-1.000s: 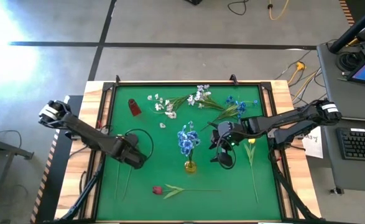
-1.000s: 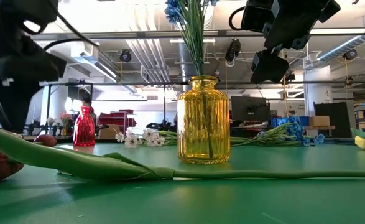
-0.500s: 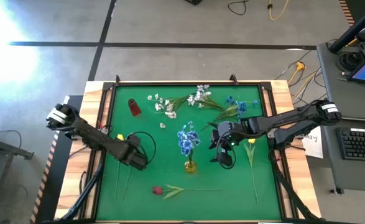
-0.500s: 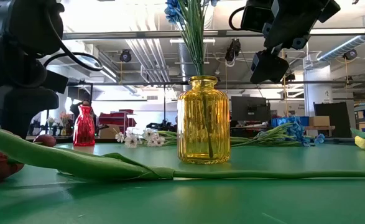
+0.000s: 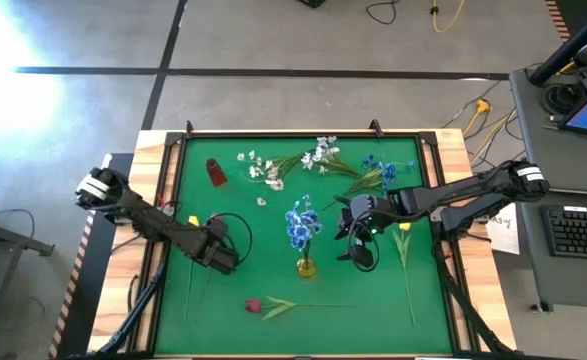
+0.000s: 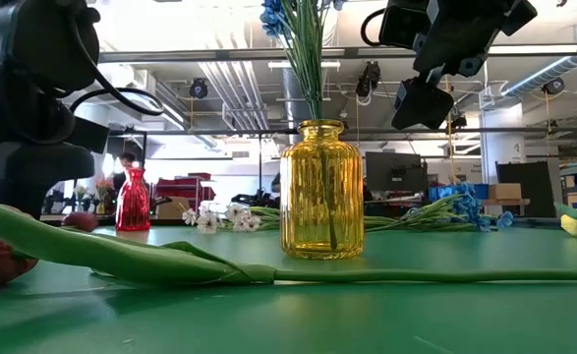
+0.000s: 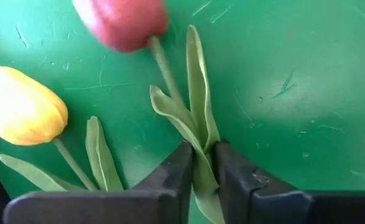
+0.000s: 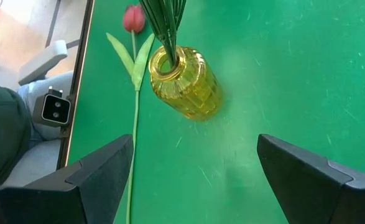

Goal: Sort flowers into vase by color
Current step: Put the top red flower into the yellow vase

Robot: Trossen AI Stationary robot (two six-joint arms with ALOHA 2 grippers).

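Note:
My left gripper (image 7: 202, 149) is down at the table's left part (image 5: 220, 252), shut on a red-pink tulip whose bloom (image 7: 123, 22) lies on the green mat. A yellow tulip (image 7: 20, 106) lies beside it. The yellow vase (image 5: 305, 267) holds blue flowers (image 5: 301, 222) upright. My right gripper (image 5: 358, 245) hangs open above the mat, right of the vase (image 8: 182, 84), with nothing between its fingers. A second red-pink tulip (image 5: 255, 305) lies along the near edge. White sprays (image 5: 273, 170), blue flowers (image 5: 378, 170) and a yellow tulip (image 5: 405, 228) lie on the mat. My left gripper pinches the red-pink tulip between its two fingers (image 7: 182, 174) at the stem where the leaves join (image 7: 199, 140), below the bloom. The fingers come steeply from above and lie across the stem. The bloom lies on the mat; the leaves are pinched between the fingers.
A small red vase (image 5: 216, 172) stands at the far left of the mat. A raised black rim (image 5: 303, 135) frames the mat. Bare mat lies between the yellow vase and the left gripper and along the near right.
My left gripper has sunk toward the mat over the tulips at the left and moved slightly toward the near edge. The flowers and vases lie as before.

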